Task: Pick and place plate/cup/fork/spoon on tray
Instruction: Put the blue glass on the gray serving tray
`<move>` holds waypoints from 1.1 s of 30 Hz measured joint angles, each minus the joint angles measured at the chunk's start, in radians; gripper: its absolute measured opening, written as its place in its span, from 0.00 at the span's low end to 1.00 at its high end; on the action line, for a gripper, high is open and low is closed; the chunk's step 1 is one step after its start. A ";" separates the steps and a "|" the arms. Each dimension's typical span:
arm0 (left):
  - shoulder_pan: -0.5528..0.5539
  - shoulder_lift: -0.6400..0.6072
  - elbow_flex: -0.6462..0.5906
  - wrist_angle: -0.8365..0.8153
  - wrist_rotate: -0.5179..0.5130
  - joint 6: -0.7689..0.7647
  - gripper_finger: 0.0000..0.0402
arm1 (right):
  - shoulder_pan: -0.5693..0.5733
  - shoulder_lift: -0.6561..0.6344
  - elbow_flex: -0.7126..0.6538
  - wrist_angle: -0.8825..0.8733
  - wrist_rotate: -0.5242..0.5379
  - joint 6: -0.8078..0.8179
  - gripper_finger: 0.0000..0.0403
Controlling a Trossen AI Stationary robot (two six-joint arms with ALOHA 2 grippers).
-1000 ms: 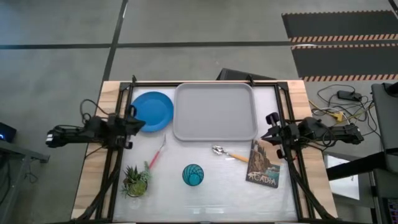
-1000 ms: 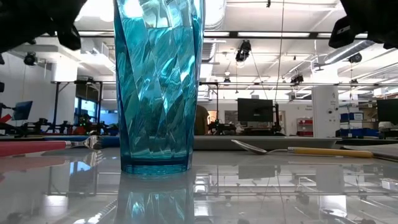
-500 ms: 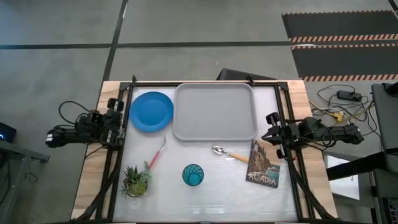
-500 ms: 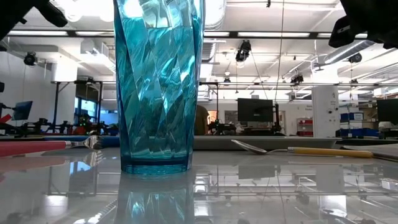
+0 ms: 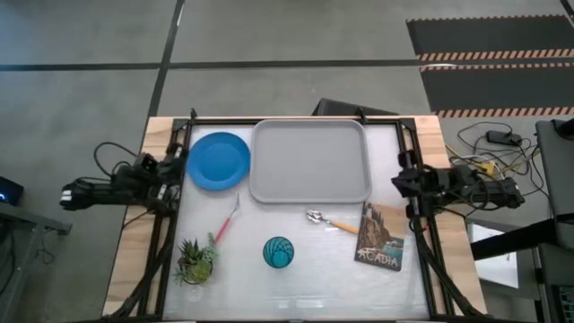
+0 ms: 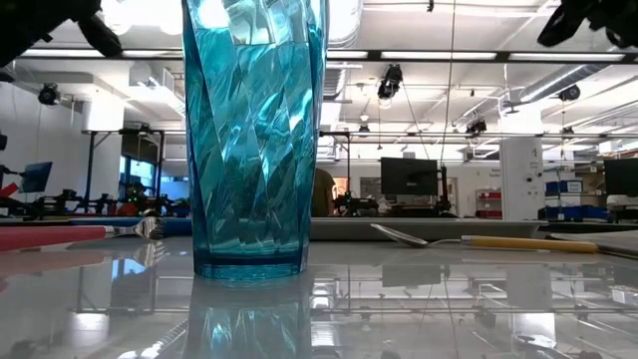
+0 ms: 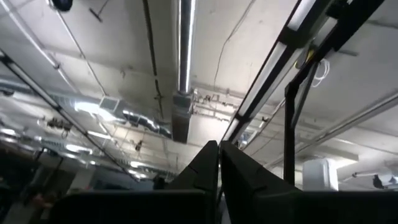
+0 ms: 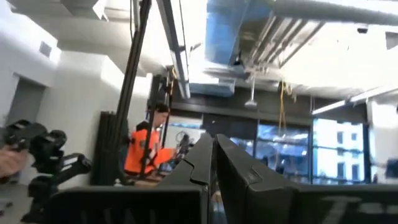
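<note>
The blue plate lies flat on the table, left of the grey tray. The pink-handled fork and the orange-handled spoon lie on the table nearer the front. The teal cup stands upright near the front edge and fills the low view. My left gripper is at the table's left edge, beside the plate, shut and empty, pointing up toward the ceiling. My right gripper is at the table's right edge, shut and empty.
A small potted green plant stands at the front left. A dark picture book lies at the front right, next to the spoon's handle. Black frame rails run along both table sides.
My left gripper has drawn back from over the plate's left rim toward the table's left edge; the plate stays where it was. My right gripper has drawn back a little toward the table's right edge and risen.
</note>
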 joint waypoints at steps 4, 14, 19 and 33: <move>0.000 0.133 0.056 0.001 0.000 -0.043 0.00 | 0.000 0.000 0.020 -0.004 0.000 -0.053 0.02; -0.001 0.469 0.252 -0.025 0.007 -0.088 0.00 | 0.000 0.000 0.021 -0.005 0.023 -0.009 0.02; -0.003 0.615 0.377 -0.160 0.015 -0.088 0.00 | 0.000 0.000 0.021 -0.005 0.091 0.071 0.02; -0.081 0.793 0.708 -0.575 0.073 -0.007 0.00 | 0.000 0.000 0.021 -0.023 0.190 0.097 0.02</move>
